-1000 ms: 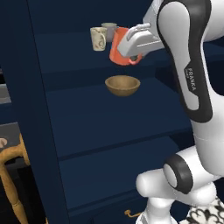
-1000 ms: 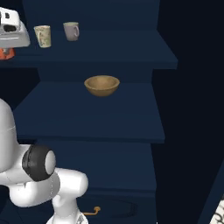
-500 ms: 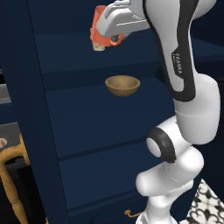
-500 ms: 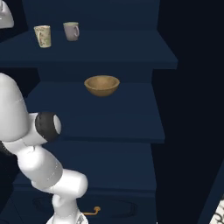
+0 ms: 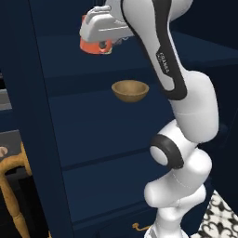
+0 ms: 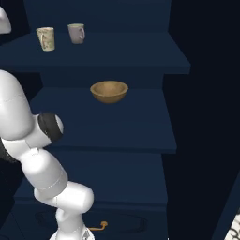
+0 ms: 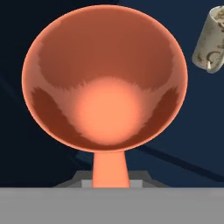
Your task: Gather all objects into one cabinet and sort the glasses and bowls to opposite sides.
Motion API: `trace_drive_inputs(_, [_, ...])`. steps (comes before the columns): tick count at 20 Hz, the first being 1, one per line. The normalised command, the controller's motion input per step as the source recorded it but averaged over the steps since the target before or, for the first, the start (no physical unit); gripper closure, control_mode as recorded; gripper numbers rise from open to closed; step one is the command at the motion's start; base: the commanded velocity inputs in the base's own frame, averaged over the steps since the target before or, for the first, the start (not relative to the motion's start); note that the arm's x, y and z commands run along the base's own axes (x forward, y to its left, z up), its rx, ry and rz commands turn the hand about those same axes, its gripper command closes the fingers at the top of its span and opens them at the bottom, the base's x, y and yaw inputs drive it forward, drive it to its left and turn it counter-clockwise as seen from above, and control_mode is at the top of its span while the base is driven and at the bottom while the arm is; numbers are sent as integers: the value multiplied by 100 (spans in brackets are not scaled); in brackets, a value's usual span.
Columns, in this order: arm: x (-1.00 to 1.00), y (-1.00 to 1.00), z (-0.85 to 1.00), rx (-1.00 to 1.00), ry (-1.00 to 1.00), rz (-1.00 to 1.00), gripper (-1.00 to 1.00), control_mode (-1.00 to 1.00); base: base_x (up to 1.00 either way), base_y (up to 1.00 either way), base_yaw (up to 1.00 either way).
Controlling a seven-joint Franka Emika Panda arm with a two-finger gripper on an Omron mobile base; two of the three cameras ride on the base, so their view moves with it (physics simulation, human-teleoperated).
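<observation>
Inside cabinet (image 6: 140,51), bowl (image 6: 108,91), two mugs (image 6: 76,33)

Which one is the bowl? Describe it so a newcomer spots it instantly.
Start at the tall navy cabinet with its stacked shelves. On the shelf below the cream mug and the other handled mug sits the wooden bowl, alone. It is tan, round and shallow, wider than either cup above it.
</observation>
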Motion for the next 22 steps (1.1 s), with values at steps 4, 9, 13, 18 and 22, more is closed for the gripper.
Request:
trace_drive_inputs(4, [60, 30, -14, 0, 14, -6, 100, -100, 0, 0, 0])
trace_drive_inputs(9, [67, 18, 0, 0, 24, -10, 100, -100, 0, 0, 0])
trace_drive_inputs(13, [49, 27, 2, -6, 18, -11, 100, -100, 0, 0, 0])
trace_drive_inputs(18, [40, 50, 17, -18, 7, -17, 100, -100, 0, 0, 0])
trace_drive_inputs(22, [54, 30, 14, -12, 23, -12, 100, -100, 0, 0, 0])
